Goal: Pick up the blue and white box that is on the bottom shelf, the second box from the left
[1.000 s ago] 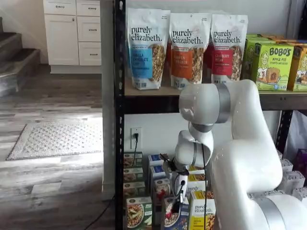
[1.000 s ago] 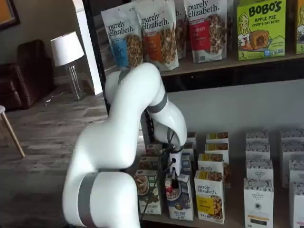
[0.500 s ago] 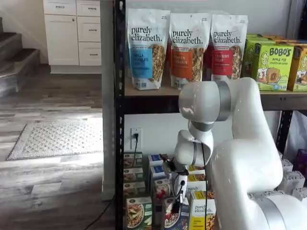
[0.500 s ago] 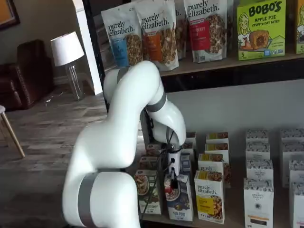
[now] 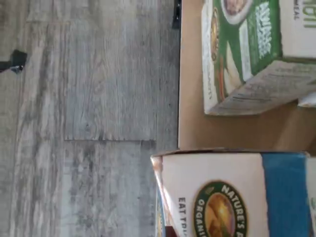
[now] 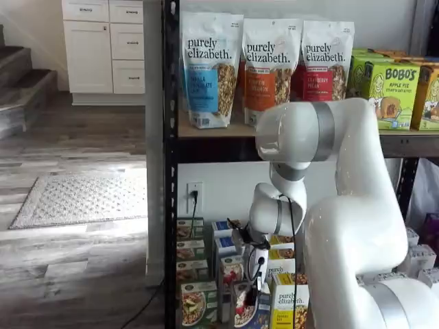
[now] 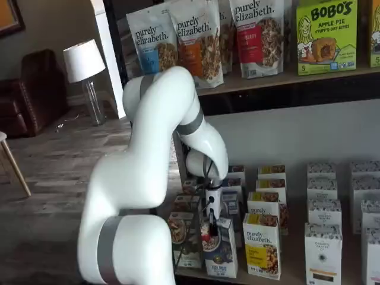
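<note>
Here the bottom shelf (image 7: 297,274) carries the blue and white box (image 7: 221,248) at its front, tilted, between a green carton (image 7: 183,237) and a yellow "purely elizabeth" carton (image 7: 262,244). The gripper (image 7: 212,227) is clamped on the box's top. Up close its white panel reads "NATURE'S" and "ORGANIC" around a round seal.

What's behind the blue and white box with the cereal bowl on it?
Behind the blue and white box, held by the gripper, more blue cartons of the same row show in a shelf view. The arm and gripper cover part of the row, so how many cannot be told.
</note>
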`<action>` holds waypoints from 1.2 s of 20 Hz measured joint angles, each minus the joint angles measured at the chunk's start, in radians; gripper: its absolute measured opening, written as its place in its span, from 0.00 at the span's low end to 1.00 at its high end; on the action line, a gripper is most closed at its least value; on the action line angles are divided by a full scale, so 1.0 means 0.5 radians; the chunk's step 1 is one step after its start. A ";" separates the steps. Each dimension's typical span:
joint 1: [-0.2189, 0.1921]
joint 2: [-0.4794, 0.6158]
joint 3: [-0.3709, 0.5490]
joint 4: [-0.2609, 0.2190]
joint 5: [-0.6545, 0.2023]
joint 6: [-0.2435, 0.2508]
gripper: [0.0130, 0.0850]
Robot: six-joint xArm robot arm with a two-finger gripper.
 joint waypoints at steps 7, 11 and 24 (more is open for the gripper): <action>0.033 -0.232 0.330 -0.011 -0.063 0.031 0.44; 0.061 -0.382 0.538 -0.034 -0.107 0.073 0.44; 0.174 -1.041 1.106 -0.183 -0.004 0.331 0.44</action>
